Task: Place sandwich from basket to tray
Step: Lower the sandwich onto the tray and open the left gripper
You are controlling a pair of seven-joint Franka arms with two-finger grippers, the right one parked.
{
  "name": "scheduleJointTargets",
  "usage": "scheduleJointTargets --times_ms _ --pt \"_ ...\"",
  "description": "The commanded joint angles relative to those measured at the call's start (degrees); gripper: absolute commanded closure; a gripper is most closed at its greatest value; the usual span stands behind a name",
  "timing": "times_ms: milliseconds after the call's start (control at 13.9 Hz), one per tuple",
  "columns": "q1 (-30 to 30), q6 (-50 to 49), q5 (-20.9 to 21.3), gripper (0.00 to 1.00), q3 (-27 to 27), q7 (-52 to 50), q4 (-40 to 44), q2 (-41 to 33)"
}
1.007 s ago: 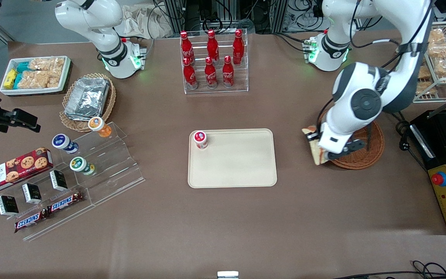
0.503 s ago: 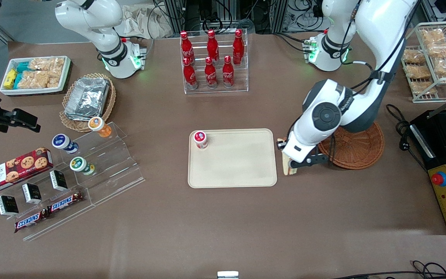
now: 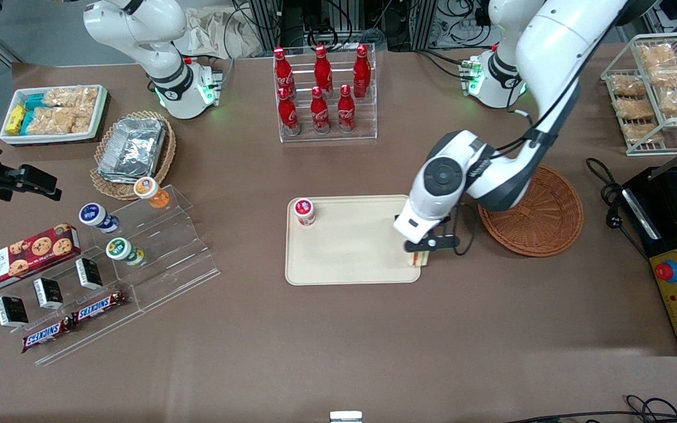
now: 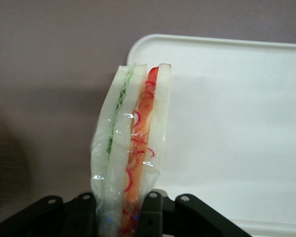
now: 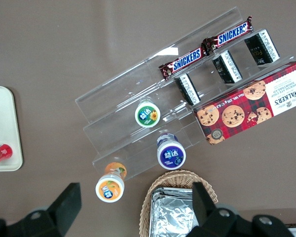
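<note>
My left gripper [image 3: 419,251] is shut on the sandwich [image 3: 416,261], a wedge of pale bread in clear wrap with red, orange and green layers. It hangs upright over the tray's corner nearest the basket and the front camera. In the left wrist view the sandwich [image 4: 133,143] stands on edge between the black fingers [image 4: 152,213], half over the cream tray [image 4: 227,123] and half over brown table. The cream-beige tray [image 3: 350,252] lies mid-table. The reddish-brown wicker basket [image 3: 541,217] sits beside the tray toward the working arm's end, with nothing in it.
A small red-lidded cup [image 3: 304,211] stands in the tray's corner toward the parked arm. A clear rack of red cola bottles [image 3: 324,94] is farther from the camera. A black control box [image 3: 676,282] and a wire snack rack [image 3: 662,88] flank the basket.
The gripper has carried the sandwich from the basket's edge sideways across the table to the tray's corner. The basket is now uncovered and holds nothing.
</note>
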Motion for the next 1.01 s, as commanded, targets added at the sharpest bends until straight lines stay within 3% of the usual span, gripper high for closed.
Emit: scheduleJointTargets --times_ms 0,144,791,863,935 --pt "-3.7 -0.5 4.4 0.76 0.0 -5.7 5.8 5.2" --pt "-4.1 -0.6 7.1 0.76 0.1 -7.7 5.7 6.4" --pt "-4.0 -3.1 8.0 0.74 0.5 -7.7 4.8 8.2" --pt "-4.1 -3.1 8.0 0.7 0.7 -7.7 4.9 8.6" --pt "-4.1 -3.0 8.1 0.51 0.8 -7.7 4.9 8.6"
